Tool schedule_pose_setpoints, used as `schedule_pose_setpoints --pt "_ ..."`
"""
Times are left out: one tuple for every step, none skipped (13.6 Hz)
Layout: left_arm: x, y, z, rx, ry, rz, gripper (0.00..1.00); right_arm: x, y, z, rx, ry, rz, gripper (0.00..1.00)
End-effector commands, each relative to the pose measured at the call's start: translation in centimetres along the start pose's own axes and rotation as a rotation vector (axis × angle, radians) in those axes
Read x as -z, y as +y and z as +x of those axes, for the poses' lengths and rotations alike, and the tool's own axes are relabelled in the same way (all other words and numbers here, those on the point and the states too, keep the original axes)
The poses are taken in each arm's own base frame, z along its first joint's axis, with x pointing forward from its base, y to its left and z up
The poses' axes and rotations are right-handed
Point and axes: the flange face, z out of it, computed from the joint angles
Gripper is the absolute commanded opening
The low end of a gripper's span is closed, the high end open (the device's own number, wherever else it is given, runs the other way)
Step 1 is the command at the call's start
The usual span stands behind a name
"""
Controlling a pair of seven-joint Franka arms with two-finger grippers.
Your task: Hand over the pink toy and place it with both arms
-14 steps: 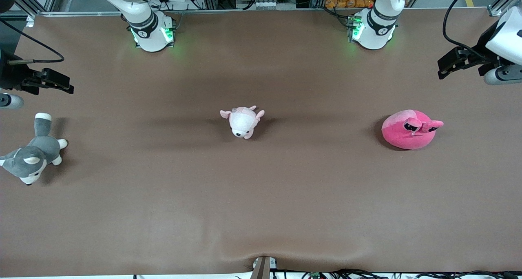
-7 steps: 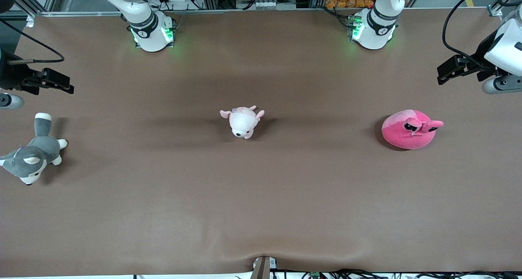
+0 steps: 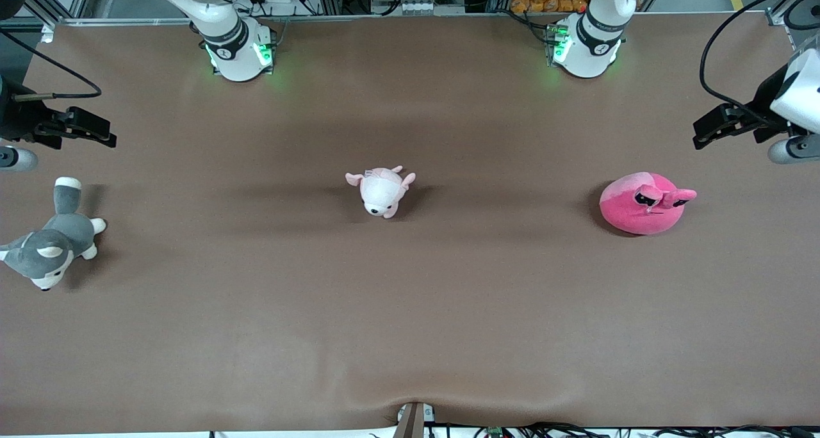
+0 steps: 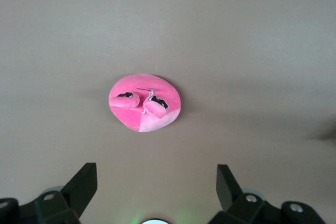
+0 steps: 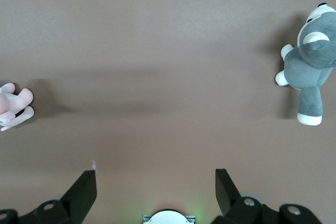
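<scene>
The pink toy point(image 3: 644, 203), a round hot-pink plush with black half-lidded eyes, lies on the brown table point(image 3: 410, 329) toward the left arm's end. My left gripper point(image 3: 705, 130) hangs open and empty in the air over that end of the table, apart from the toy. In the left wrist view the pink toy point(image 4: 144, 102) lies out ahead of the open left gripper point(image 4: 156, 174). My right gripper point(image 3: 102, 134) waits open and empty over the right arm's end of the table. In its own wrist view the right gripper point(image 5: 156, 179) has only bare table between its fingers.
A pale pink-and-white plush point(image 3: 381, 191) lies mid-table; its paws show as the pale plush point(image 5: 13, 106) in the right wrist view. A grey-and-white husky plush point(image 3: 48, 243) lies at the right arm's end, seen as the husky point(image 5: 310, 61) there too. Both arm bases stand along the table's back edge.
The left arm's wrist and gripper have shifted a little, ending slightly closer to the pink toy. The right arm and all three toys have not moved.
</scene>
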Motion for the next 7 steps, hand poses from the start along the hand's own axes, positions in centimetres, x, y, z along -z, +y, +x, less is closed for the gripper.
schedule_pose_setpoints --pt "0.0 0.9 -0.6 -0.004 -0.005 -0.022 1.00 0.3 -0.1 -0.1 0.005 0.007 -0.014 1.00" --pt "-0.1 0.8 -0.5 0.014 -0.007 -0.022 1.00 0.4 0.0 -0.1 0.002 0.009 -0.014 1.00" --pt "-0.6 0.6 -0.6 0.019 -0.024 -0.019 1.00 0.4 -0.1 -0.1 0.005 0.009 -0.014 1.00" --pt "-0.9 0.3 -0.7 0.025 -0.043 -0.015 1.00 0.3 -0.2 0.0 0.005 0.007 -0.015 1.00" --pt "-0.9 0.3 -0.5 0.025 -0.042 -0.016 1.00 0.3 -0.2 0.0 0.005 0.009 -0.015 1.00" --pt "-0.2 0.6 -0.8 0.025 -0.030 -0.017 1.00 0.3 -0.2 0.0 0.005 0.009 -0.015 1.00" --pt "0.4 0.7 -1.1 0.041 -0.022 -0.017 1.00 0.0 -0.2 0.2 0.005 0.003 -0.014 1.00"
